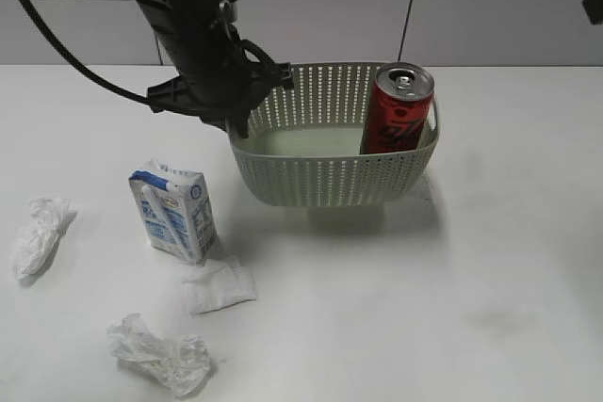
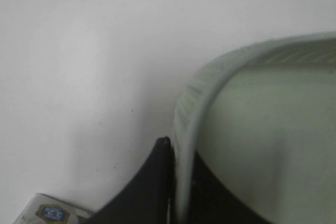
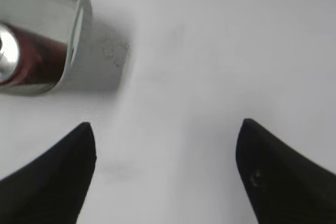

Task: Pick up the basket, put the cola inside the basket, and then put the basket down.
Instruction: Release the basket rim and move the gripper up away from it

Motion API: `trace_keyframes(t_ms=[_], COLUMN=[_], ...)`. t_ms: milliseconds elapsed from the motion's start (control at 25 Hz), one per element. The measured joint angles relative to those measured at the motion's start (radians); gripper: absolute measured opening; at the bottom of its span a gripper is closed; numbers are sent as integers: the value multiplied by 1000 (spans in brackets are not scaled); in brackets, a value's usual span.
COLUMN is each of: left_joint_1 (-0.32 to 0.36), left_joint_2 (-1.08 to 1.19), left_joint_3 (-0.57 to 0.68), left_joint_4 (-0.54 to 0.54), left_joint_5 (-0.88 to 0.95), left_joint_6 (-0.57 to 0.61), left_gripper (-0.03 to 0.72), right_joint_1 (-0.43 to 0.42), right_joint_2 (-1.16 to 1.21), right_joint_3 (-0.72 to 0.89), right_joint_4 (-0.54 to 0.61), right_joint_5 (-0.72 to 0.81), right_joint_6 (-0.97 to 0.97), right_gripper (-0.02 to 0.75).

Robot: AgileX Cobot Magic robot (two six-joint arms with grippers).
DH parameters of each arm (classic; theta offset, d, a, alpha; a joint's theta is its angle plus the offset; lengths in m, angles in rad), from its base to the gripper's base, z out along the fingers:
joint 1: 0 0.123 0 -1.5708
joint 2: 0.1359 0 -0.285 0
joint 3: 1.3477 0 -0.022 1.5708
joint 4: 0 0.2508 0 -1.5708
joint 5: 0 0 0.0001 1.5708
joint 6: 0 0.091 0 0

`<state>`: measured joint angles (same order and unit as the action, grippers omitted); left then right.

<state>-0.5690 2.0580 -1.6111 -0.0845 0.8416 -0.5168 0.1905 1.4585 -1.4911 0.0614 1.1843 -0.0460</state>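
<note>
The pale green basket point(image 1: 320, 176) is held up above the white table at the centre. The red cola can point(image 1: 397, 110) stands upright inside it at its right end. My left gripper point(image 1: 237, 120) is shut on the basket's left rim; in the left wrist view the rim point(image 2: 184, 124) runs between the two black fingers point(image 2: 178, 182). My right gripper point(image 3: 165, 150) is open and empty above bare table, to the right of the basket. The right wrist view shows the basket's end point(image 3: 79, 35) and the cola's silver top point(image 3: 6, 51) at the upper left.
A white-and-blue milk carton point(image 1: 172, 211) stands left of the basket; its corner shows in the left wrist view point(image 2: 50, 213). Crumpled white tissues lie at the left point(image 1: 38, 233), front left point(image 1: 160, 355) and by the carton point(image 1: 219, 284).
</note>
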Motion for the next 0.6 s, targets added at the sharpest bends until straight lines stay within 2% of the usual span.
trace_keyframes(t_ms=[400, 480, 600], left_joint_1=[1, 1, 1], left_joint_2=[100, 100, 100], left_joint_3=[0, -1, -5], left_joint_4=[-4, -8, -13], left_joint_5=[-27, -46, -63], left_joint_6=[-7, -8, -10], left_gripper=[20, 67, 231], right_joint_1=[-2, -2, -2], right_joint_2=[-476, -563, -694], right_joint_3=[396, 475, 593], right_joint_4=[30, 30, 30], right_joint_5=[-79, -91, -111], right_joint_6=[-4, -3, -3], right_gripper=[598, 595, 593])
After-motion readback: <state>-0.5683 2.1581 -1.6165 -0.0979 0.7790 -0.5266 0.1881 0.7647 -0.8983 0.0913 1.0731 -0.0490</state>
